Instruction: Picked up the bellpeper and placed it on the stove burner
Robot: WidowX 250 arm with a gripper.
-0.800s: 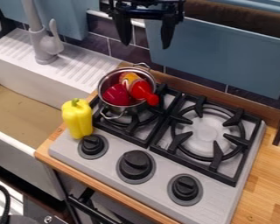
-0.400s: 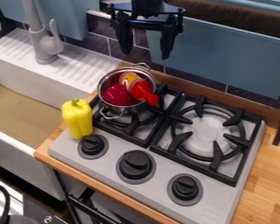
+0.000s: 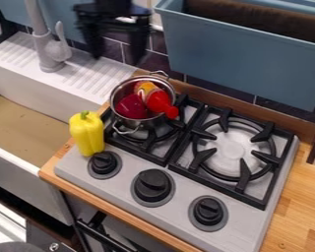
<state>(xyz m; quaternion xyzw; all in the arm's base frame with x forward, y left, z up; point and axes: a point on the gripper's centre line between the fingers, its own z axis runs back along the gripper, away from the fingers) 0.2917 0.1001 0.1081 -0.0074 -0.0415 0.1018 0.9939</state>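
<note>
Fingers of the gripper (image 3: pixel 117 56) apart, nothing held between them. Camera view: gripper hangs near the top, above and behind the pot (image 3: pixel 141 124), well apart from the bell pepper (image 3: pixel 88 135). Pepper is yellow, upright, stem up, at the stove's left edge, just behind the nearest knob (image 3: pixel 104 164) and beside the pot.

Step in hand, as judged: approach, before the grasp; pepper not yet on a burner. Next move calls for lining up over the pepper, lowering with one finger on each side, then closing around its body. Pot side looks tight; a finger could knock the rim. Smooth skin may slip. After that: lift above pot height and carry to the right-hand burner (image 3: pixel 234 147), probable target, since the pot sits on the other.
</note>
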